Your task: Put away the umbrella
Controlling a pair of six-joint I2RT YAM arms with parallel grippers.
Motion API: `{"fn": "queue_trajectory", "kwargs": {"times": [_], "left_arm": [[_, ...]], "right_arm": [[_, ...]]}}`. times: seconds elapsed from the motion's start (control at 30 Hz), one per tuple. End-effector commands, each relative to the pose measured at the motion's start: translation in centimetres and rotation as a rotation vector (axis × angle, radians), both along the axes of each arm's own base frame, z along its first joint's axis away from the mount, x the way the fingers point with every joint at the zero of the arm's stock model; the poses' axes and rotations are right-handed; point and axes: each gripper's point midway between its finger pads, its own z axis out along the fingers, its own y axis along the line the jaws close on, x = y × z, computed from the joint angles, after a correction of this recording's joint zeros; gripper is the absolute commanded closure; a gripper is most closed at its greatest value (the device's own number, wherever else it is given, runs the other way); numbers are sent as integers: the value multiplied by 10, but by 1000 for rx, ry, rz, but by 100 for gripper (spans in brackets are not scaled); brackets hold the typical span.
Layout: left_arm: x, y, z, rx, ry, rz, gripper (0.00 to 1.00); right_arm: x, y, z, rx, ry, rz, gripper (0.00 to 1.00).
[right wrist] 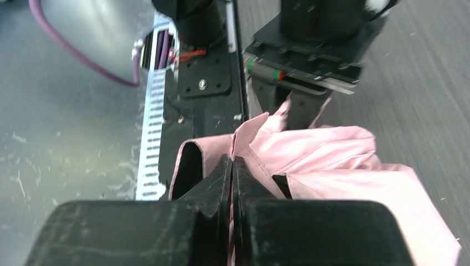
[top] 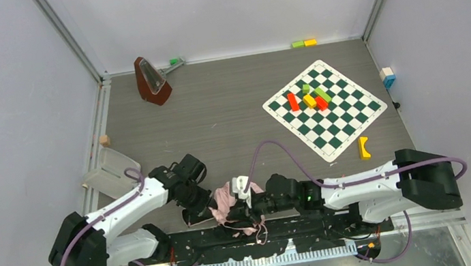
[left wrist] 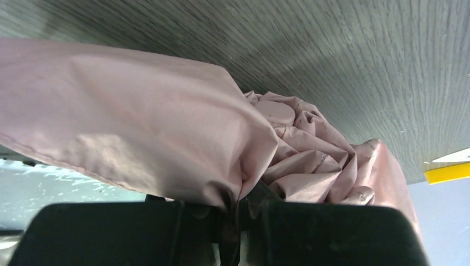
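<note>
i work in a robot lab test cell: plain white panels (top: 229,3) in aluminium framing (top: 69,36) box in my grey wood-grain table (top: 229,106). odd props sit on it, a checkered mat (top: 343,127) with coloured blocks (top: 311,99) and a metronome (top: 152,81).

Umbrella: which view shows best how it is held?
Right wrist: the umbrella lies in pink folds, an edge pinched in the shut right gripper, the left gripper clamped on it beyond. Left wrist shows only bunched fabric close up; top external, a small pink bundle between both grippers.
</note>
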Motion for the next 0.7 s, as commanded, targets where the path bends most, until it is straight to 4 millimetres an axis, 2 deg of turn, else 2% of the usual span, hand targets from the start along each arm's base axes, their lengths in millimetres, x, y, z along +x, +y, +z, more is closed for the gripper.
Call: {"fn": "queue_trajectory", "kwargs": {"times": [0.0,0.1,0.17,0.2,0.3,0.4,0.47,0.6,0.67], "left_arm": [[13,-23,21,-59,26,21,100],[13,-32,24,-86,67,-2,100],[16,-39,31,-115,61,-13,100],[18,-42,35,-128,57,-15,100],[19,-48,46,-147,44,-14,100],[12,-50,45,-127,64,7,100],[6,-53,40,-113,80,11,100],[-2,-53,28,-60,105,-15,100],[3,-55,22,-48,78,-47,100]], "right_arm": [[-15,4,3,38,-98,73,94],[-20,3,-4,64,-128,104,94],[-21,3,-19,31,-144,125,94],[-22,6,-32,-13,-145,141,94],[-26,16,-53,-40,-122,173,94],[-23,27,-89,-72,-49,130,94],[-22,30,-99,-13,52,64,94],[-2,9,-124,87,295,-158,94],[3,-2,-149,34,399,-225,94]]}}
